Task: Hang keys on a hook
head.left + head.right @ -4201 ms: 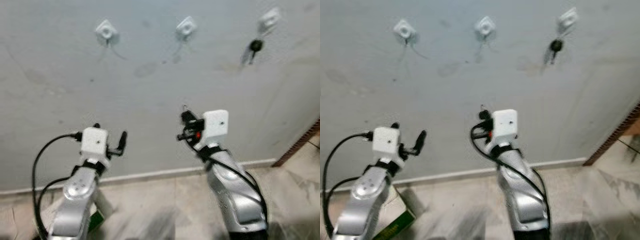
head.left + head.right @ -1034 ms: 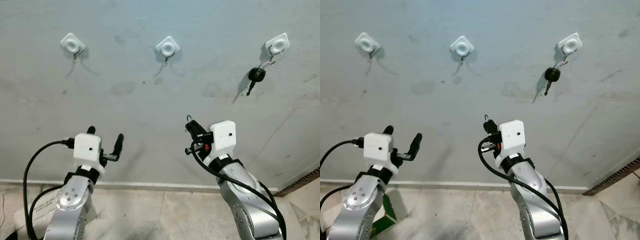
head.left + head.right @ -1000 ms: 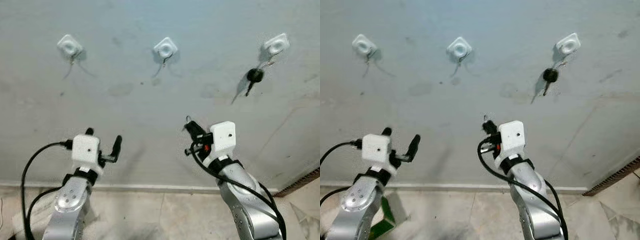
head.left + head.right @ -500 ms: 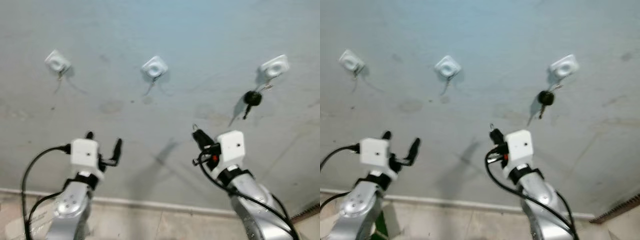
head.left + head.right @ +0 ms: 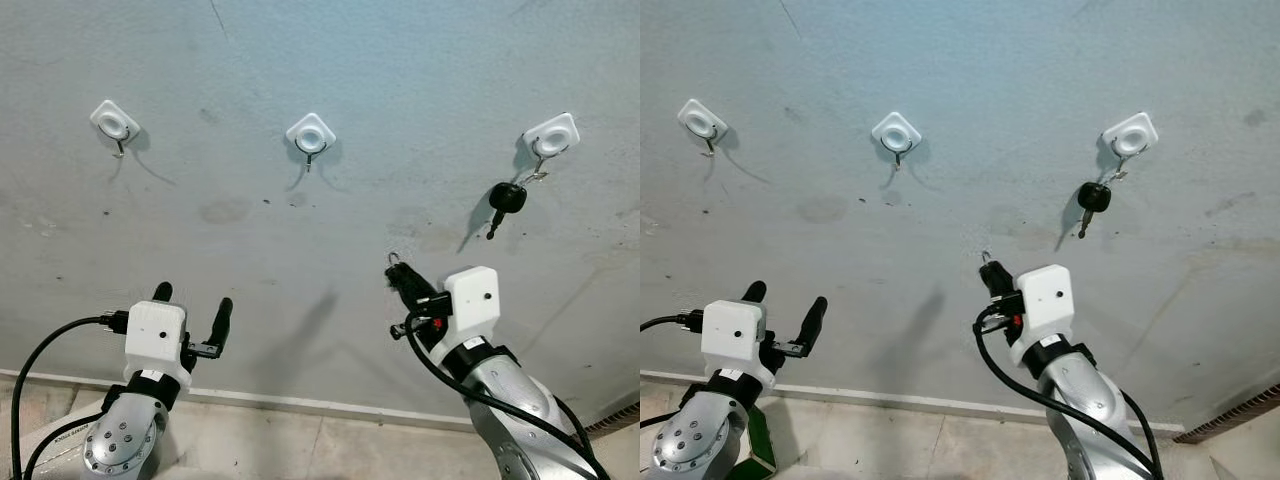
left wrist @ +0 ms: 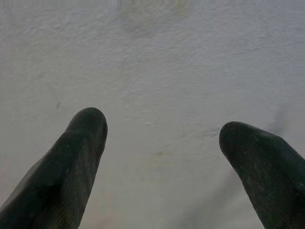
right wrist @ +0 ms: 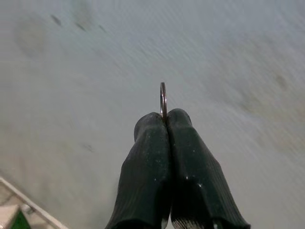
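Since four seconds ago my view has tilted up the grey plaster wall [image 5: 300, 60], so the three white square hook plates sit lower in my sight and the floor has nearly dropped away; the blur of half a second ago has cleared. My right hand [image 5: 397, 270] has kept about the same height and remains pinched on a thin silver key ring [image 7: 163, 98], whose loop stands up from between my two black fingertips [image 7: 152, 125], pressed flat together. What hangs under the ring is hidden by my fingers. That hand is raised in front of the wall, below and between the middle hook [image 5: 311, 134] and the right hook [image 5: 551, 135], well apart from both. From the right hook hangs a black-headed key [image 5: 505, 199] on its own ring. The left hook [image 5: 114, 121] and the middle hook carry nothing. My left hand [image 5: 190, 308] is held up lower on the left, its fingers [image 6: 78, 157] spread wide with bare wall between them, gripping nothing. A pale skirting strip [image 5: 300, 404] runs along the foot of the wall.
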### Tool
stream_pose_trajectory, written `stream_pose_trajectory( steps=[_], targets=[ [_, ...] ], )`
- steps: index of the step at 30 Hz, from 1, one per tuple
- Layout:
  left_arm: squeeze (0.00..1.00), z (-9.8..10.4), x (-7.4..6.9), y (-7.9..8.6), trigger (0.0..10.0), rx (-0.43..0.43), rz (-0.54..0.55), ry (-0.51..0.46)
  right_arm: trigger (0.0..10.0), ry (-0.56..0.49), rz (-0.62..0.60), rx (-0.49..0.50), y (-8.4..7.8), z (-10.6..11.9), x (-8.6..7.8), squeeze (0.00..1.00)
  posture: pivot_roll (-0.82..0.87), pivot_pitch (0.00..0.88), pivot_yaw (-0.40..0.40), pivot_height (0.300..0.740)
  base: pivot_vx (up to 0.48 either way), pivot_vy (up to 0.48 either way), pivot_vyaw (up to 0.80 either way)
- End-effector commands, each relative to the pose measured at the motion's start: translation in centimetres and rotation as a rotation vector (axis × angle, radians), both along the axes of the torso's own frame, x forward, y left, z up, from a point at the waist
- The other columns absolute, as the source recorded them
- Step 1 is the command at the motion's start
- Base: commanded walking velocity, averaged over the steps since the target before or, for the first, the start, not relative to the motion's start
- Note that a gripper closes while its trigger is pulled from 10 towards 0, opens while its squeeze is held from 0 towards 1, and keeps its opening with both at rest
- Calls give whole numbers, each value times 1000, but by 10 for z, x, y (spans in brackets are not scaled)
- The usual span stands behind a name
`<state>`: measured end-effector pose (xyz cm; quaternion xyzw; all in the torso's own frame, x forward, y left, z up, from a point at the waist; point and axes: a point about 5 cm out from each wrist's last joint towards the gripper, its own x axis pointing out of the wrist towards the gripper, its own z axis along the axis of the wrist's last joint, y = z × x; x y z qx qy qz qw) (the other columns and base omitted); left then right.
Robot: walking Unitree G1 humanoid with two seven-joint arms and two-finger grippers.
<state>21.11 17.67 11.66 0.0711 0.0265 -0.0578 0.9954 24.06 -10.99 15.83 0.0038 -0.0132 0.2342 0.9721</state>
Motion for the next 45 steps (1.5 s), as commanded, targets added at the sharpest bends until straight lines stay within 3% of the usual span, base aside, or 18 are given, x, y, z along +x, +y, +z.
stream_pose_trajectory(
  steps=[1, 5, 13, 17, 19, 23, 32, 45],
  targets=[
    [0, 5, -1, 1, 10000, 11, 6, -18, 10000, -28, 47, 25, 8, 9, -1, 0, 92, 105, 49, 740, 0, 0, 0],
    [0, 12, -5, -3, 10000, 35, -60, -46, 10000, -52, 175, 95, 30, 23, 7, 0, 117, 105, 43, 740, 0, 0, 0],
    [0, 27, -2, -13, 10000, 60, -141, -118, 10000, -102, 239, 151, 48, 40, 25, 0, 129, 99, 42, 740, 0, 0, 0],
    [0, 30, -2, -18, 10000, 50, -180, -134, 10000, -109, 252, 157, 50, 43, 29, 0, 132, 95, 40, 740, 0, 0, 0],
    [0, 32, -1, -30, 10000, 2, -263, -139, 10000, -126, 282, 163, 54, 46, 35, 0, 133, 92, 40, 740, 0, 0, 0],
    [0, 34, 3, -35, 10000, -6, -287, -147, 10000, -141, 308, 176, 60, 51, 41, 0, 133, 87, 40, 740, 0, 0, 0],
    [0, 36, 8, -36, 10000, -18, -297, -153, 10000, -174, 361, 196, 69, 60, 49, 0, 134, 88, 38, 740, 0, 0, 0],
    [0, 34, 9, -40, 10000, -32, -311, -145, 10000, -165, 313, 257, 65, 63, 57, 0, 128, 93, 43, 740, 0, 0, 0]
  ],
)
